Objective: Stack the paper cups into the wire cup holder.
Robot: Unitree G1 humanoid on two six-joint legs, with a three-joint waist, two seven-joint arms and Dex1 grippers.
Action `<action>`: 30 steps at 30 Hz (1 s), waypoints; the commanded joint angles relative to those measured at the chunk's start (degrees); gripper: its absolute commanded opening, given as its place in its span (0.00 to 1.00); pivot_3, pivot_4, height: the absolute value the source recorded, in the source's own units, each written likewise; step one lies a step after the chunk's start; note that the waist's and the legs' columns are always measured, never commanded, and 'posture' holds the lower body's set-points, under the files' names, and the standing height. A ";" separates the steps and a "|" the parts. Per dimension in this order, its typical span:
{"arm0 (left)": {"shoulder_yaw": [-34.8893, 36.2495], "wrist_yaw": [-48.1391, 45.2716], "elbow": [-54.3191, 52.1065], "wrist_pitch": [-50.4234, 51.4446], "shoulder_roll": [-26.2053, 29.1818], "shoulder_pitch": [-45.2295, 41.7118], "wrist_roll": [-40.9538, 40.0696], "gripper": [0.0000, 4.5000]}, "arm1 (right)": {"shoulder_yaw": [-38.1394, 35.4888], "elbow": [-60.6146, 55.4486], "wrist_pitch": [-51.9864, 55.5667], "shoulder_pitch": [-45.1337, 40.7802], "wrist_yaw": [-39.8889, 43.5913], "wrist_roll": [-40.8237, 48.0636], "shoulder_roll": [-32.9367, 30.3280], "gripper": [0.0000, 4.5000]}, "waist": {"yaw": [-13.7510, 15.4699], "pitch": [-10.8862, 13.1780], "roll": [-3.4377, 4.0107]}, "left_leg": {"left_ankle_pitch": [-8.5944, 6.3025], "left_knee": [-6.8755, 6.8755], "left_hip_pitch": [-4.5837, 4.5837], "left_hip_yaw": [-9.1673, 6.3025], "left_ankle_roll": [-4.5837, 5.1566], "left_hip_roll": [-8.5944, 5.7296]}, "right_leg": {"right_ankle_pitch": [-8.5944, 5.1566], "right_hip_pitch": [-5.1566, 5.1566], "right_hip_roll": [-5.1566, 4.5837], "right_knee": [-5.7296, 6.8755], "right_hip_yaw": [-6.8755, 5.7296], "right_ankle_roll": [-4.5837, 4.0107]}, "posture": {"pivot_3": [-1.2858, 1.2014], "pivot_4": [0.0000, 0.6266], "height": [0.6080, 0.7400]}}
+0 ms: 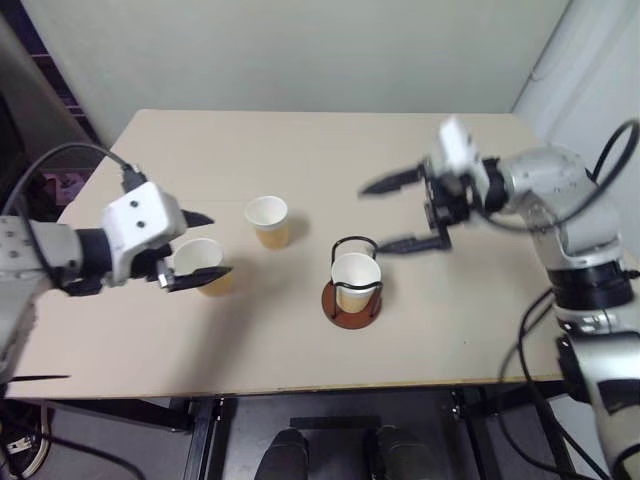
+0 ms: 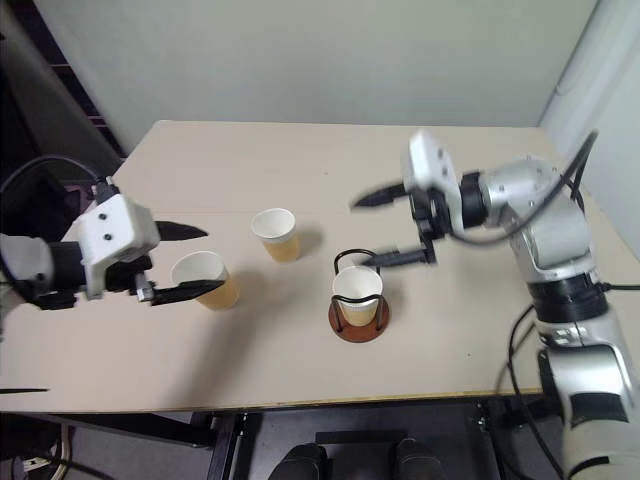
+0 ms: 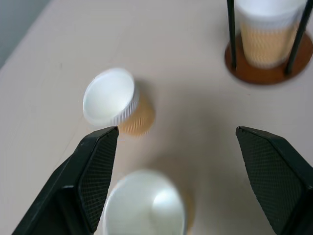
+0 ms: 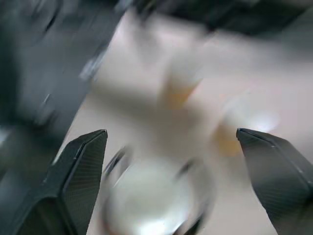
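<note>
So one cup (image 1: 355,280) sits inside the holder (image 1: 352,300) near the middle of the surface (image 1: 450,330), and two cups are left out on it. The right gripper (image 1: 405,212) hangs just above and beside the holder, jaws spread and empty. The left gripper (image 1: 200,245) has its jaws spread well above the near cup (image 1: 200,265), not pinching it. The far cup (image 1: 268,221) stands just beyond. Trouble could come if the left jaws close off-centre and tip or crush the light cup, or if the right arm clips the wire loops while leaving.
</note>
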 commanded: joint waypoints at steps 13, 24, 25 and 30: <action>-13.26 -2.58 7.67 -7.31 2.33 -3.65 12.12 0.92 | 0.42 -5.64 0.82 2.85 -4.82 1.25 0.91 0.99 | 0.65 -0.02 -0.04 | -0.14 0.02 -0.49 -0.08 -0.08 -0.03 | 0.02 -0.44 -0.12 0.04 -0.15 0.04 | 0.52 0.24 1.00; -17.98 -5.42 13.04 -11.59 -0.54 -10.02 15.05 0.45 | 0.06 -7.79 1.78 4.35 -5.70 1.69 -1.20 1.00 | 0.55 -0.02 -0.04 | -0.14 0.04 -0.50 -0.08 -0.08 -0.03 | 0.19 -0.47 -0.12 0.06 -0.17 0.32 | 0.52 0.24 1.00; -17.93 -5.67 13.10 -11.89 -0.65 -10.12 15.04 0.37 | 0.08 -7.84 1.75 4.45 -5.71 1.62 -1.41 1.00 | 0.54 -0.02 -0.04 | -0.14 0.03 -0.51 -0.08 -0.08 -0.02 | 0.19 -0.47 -0.12 0.06 -0.17 0.32 | 0.52 0.24 1.00; -16.30 -8.38 12.04 -11.91 -0.84 -10.03 12.23 0.01 | -0.26 -7.64 1.37 4.54 -5.60 1.68 -2.32 1.00 | 0.51 -0.02 -0.04 | -0.13 0.04 -0.51 -0.08 -0.08 -0.02 | 0.20 -0.47 -0.12 0.06 -0.17 0.34 | 0.52 0.24 1.00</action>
